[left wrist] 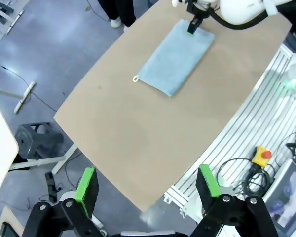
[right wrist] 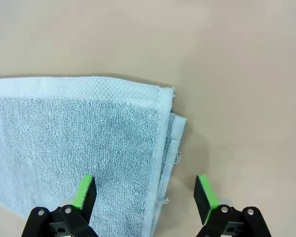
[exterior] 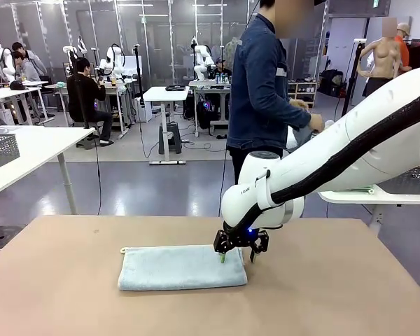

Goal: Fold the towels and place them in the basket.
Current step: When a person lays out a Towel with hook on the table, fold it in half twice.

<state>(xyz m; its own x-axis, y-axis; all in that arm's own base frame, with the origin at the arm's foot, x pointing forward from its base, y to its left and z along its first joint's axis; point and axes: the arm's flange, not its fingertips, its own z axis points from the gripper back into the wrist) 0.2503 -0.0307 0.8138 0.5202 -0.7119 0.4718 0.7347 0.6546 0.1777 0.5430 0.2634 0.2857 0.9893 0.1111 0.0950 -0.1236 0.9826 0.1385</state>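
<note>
A pale blue-grey towel [exterior: 182, 267] lies folded in half on the tan table [exterior: 70, 294], long side running left to right. My right gripper [exterior: 241, 252] hangs open just above the towel's right end. Seen from the right wrist, its fingers straddle the towel's [right wrist: 79, 143] right edge, one pad [right wrist: 86, 190] over the cloth and the other over bare table. My left gripper [left wrist: 148, 185] is open, high above the near table edge, looking down at the towel [left wrist: 175, 57] and the right gripper [left wrist: 193, 24]. The basket is in view.
A person in a dark blue jacket [exterior: 262, 84] stands beyond the table's far edge, turned right, hands on a pale cloth [exterior: 301, 133]. A lighter grey mesh basket [exterior: 0, 148] sits on a white table at the left. An aluminium frame [left wrist: 266, 113] borders the table's robot side.
</note>
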